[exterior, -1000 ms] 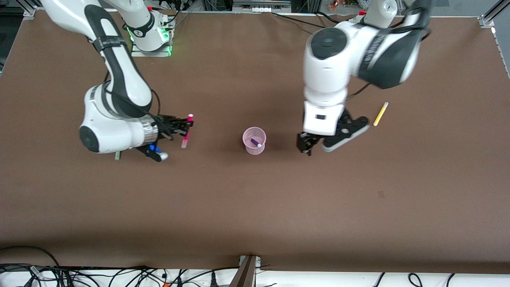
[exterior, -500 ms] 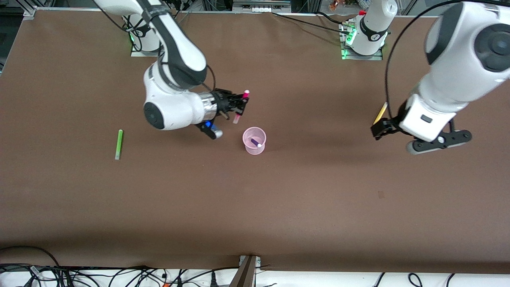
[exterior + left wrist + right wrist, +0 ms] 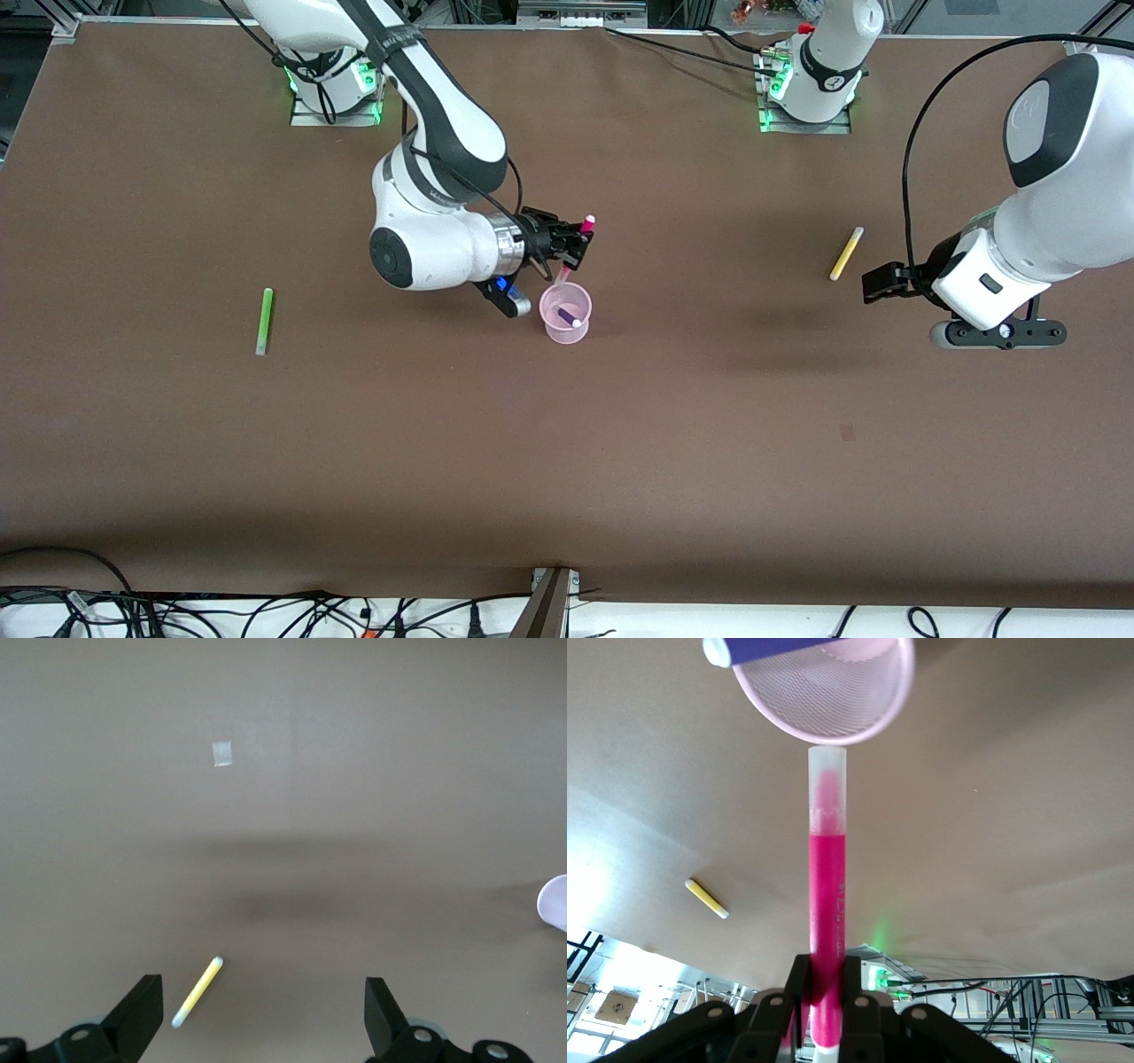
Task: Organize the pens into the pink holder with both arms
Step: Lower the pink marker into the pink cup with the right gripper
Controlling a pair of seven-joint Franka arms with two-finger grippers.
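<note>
Magenta-pink pen (image 3: 574, 251) is clamped in the right gripper (image 3: 567, 243), its pale tip at the pink holder's (image 3: 565, 313) rim; a purple pen (image 3: 570, 316) lies inside. Left gripper (image 3: 263, 1010) hangs wide open and empty over the table beside the yellow pen (image 3: 846, 253). Green pen (image 3: 264, 321) lies toward the right arm's end.

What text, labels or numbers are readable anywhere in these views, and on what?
None readable.
Right arm link: dark band with pale marks, too small to read.
Magenta pen in the right gripper: no print visible.
Pink holder, yellow pen, green pen: no markings.
</note>
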